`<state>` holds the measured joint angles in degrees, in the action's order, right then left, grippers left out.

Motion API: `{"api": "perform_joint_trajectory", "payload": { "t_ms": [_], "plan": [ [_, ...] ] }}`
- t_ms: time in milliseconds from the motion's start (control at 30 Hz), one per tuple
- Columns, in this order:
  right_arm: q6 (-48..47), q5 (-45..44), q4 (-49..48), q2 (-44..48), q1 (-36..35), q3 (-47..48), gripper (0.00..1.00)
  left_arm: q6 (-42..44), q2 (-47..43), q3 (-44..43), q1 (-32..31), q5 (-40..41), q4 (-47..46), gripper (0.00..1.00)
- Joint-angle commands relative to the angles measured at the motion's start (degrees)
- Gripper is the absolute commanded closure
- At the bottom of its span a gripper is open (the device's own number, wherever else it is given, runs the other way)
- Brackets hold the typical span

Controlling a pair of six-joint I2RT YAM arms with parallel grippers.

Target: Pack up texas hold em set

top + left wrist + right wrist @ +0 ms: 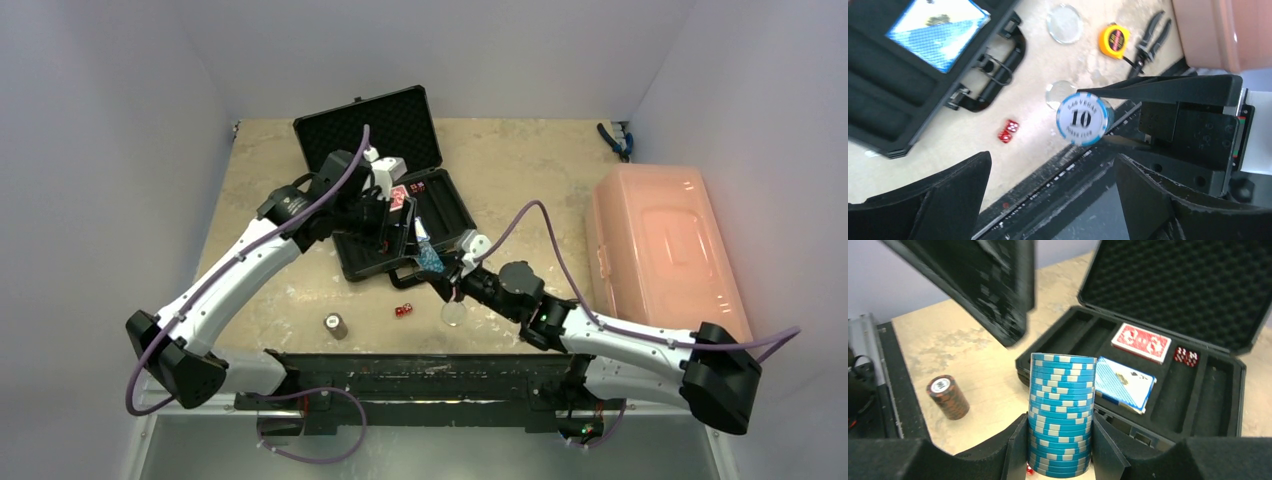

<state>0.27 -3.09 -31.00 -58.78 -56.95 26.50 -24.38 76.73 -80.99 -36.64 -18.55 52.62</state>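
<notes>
Jaws of the right gripper point(1060, 437) pinching a tall stack of light-blue poker chips point(1062, 395); jaws of the left gripper point(1052, 167) spread wide, empty.
Beyond the stack, right of the wrist frame: open black foam-lined briefcase point(1220, 405), red card deck point(1140, 341), blue card deck point(1124, 383) and slotted red dice point(1186, 356) already seated. Not yet packed: brown chip stack point(948, 396) at left, loose red dice point(1008, 130), clear round discs point(1064, 23). About halfway, seemingly.

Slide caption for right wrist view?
Right tool gripping blue chip stack by the open case holding a red deck, blue deck and red dice.
</notes>
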Motion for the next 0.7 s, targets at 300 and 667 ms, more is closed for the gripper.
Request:
{"api": "perform_joint_trajectory", "payload": {
  "t_ms": [300, 667],
  "plan": [
    [10.24, -12.75, 4.24, -11.77, 1.03, 15.16, 1.00, -0.78, -13.44, 7.31, 1.56, 21.64, 1.40, 0.09],
    [15.56, -7.18, 14.46, -21.81, 9.80, 25.85, 1.00, -2.90, -20.04, 15.72, 1.82, 26.65, 1.16, 0.10]
  ]
}}
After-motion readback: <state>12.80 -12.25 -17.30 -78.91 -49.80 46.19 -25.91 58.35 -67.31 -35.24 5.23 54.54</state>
